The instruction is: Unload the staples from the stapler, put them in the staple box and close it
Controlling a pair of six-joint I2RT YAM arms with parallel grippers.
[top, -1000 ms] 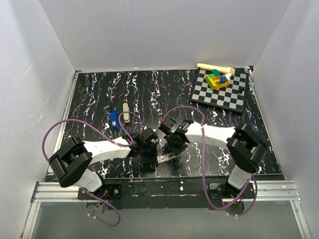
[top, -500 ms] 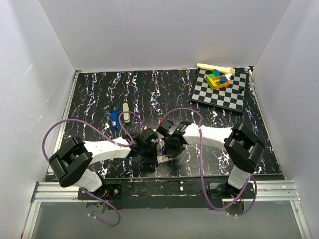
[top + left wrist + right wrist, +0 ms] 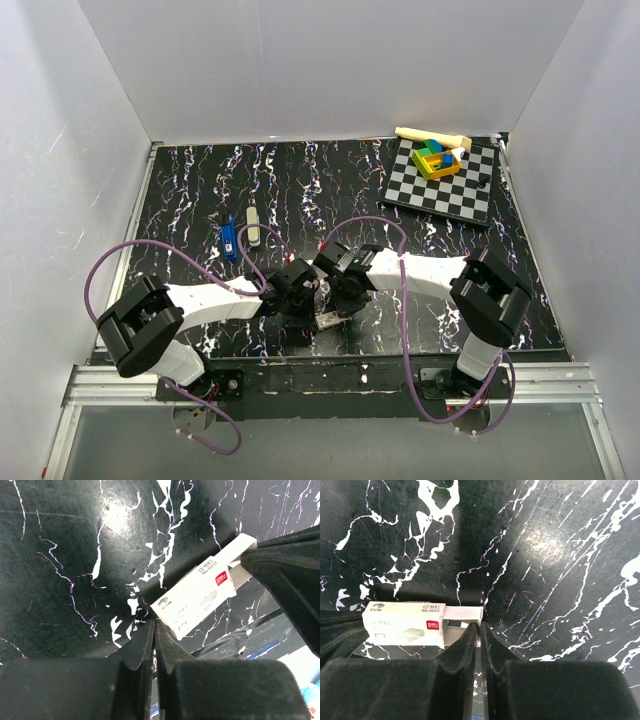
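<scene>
White staple box (image 3: 405, 622) lies near table's (image 3: 180, 190) front edge, stapler (image 3: 229, 241) well apart.

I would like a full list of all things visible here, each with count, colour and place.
stapler: one, blue, table's left-centre
slim object: one, beige, beside the stapler
staple box: one, white, near edge, between the grippers
checkerboard: one, black and white, far right corner
block toy: one, multicoloured, on the checkerboard
stick: one, cream, at the checkerboard's far edge
table: one, black with white veins
left gripper: one, black, closed at the box's corner
right gripper: one, black, closed at the box's tray end
</scene>
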